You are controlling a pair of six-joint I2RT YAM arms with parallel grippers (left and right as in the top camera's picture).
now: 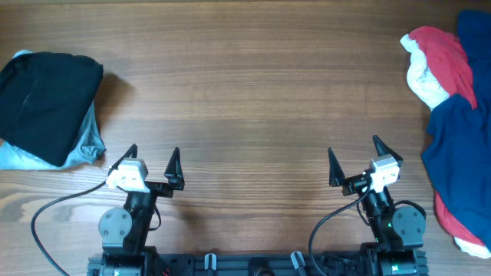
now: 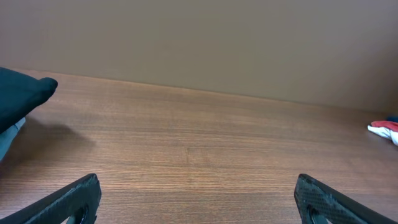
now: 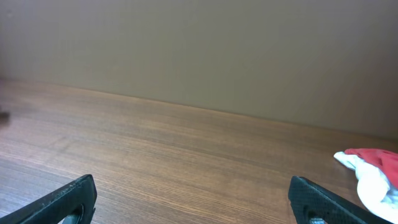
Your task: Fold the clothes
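Both arms sit at the near edge of the table (image 1: 245, 84), and neither one is touching any cloth. The left gripper (image 1: 153, 159) is fully released, jaws spread wide and holding nothing. In the left wrist view its 2 dark fingers (image 2: 71, 200) poke in from the bottom corners with only wood grain between them. Same deal with the right gripper (image 1: 354, 153): jaws wide apart, nothing held, and its fingers (image 3: 323, 200) frame plain tabletop.

The clothes are split into 2 lots at opposite ends of the table, well apart from each other. At the left end there's a black garment (image 1: 42, 100) folded into a fairly neat block, lying on top of a pale blue garment (image 1: 90, 146) that sticks out along its lower edge. A corner of the black one shows at the left edge of the left wrist view.

At the right end is a loose heap. A dark blue T-shirt (image 1: 456, 146) lies crumpled over a red shirt (image 1: 449, 61), which has white cloth bunched at its left side. More red and white peeks out at the bottom of the heap, and part of it runs off the right edge of the overhead view. The right wrist view catches a bit of the red and white at lower right.

A black cable (image 1: 57, 207) loops out beside the left arm's base. A plain beige wall (image 2: 199, 43) stands behind the table.
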